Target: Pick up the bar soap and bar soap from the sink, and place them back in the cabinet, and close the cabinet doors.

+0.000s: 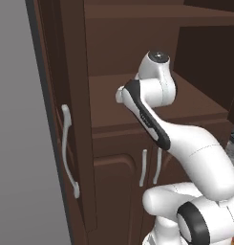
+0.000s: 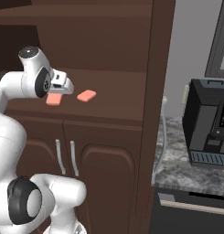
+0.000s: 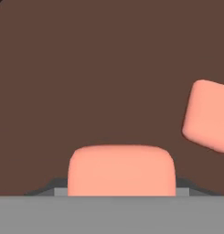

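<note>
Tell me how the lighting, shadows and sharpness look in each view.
Left base view: flat, even rendered light, no glare, the cabinet recess darker toward the upper right. Right base view: evenly lit and sharp, two bar soaps, and, on the shelf casting almost no shadow. Hand view: soft edges on the near bar soap, the shelf a featureless brown.

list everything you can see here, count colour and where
bar soap: 2, salmon-orange; one on the cabinet shelf, one at the gripper
cabinet: 1, dark brown, shelves open
tall doors: 2, dark brown, swung open, left and right, silver handles
lower arched doors: 2, dark brown, shut, below the shelf
counter: 1, speckled grey, right of cabinet
appliance: 1, black, on counter
arm: 1, white, reaching over the shelf
gripper: 1, fingers either side of the nearer soap
</note>
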